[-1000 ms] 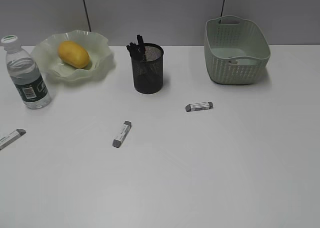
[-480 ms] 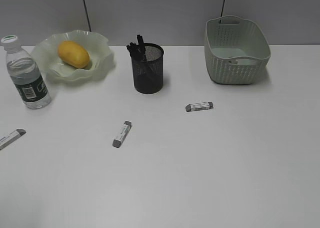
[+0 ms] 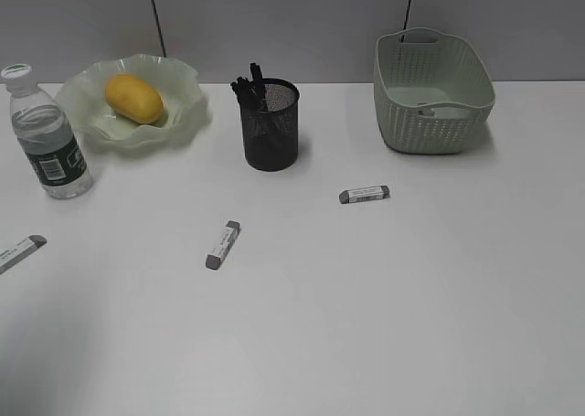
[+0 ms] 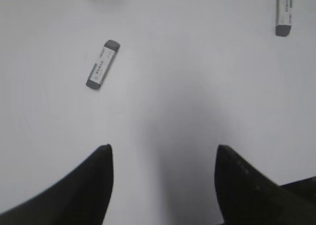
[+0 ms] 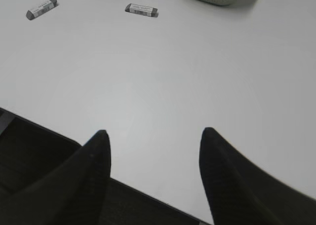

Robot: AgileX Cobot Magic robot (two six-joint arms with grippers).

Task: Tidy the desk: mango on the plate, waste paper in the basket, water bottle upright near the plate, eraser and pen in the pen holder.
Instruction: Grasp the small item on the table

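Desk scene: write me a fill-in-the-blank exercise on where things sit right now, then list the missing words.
1. The mango lies on the ____.
2. The water bottle stands ____ beside the plate.
3. The number of erasers lying loose on the desk is ____.
4. The pens stand in the ____, a black mesh cup.

Missing words: plate; upright; three; pen holder

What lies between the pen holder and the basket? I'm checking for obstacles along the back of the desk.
Nothing: in the exterior view the desk is bare between the pen holder and the basket. The nearest eraser lies in front of that stretch.
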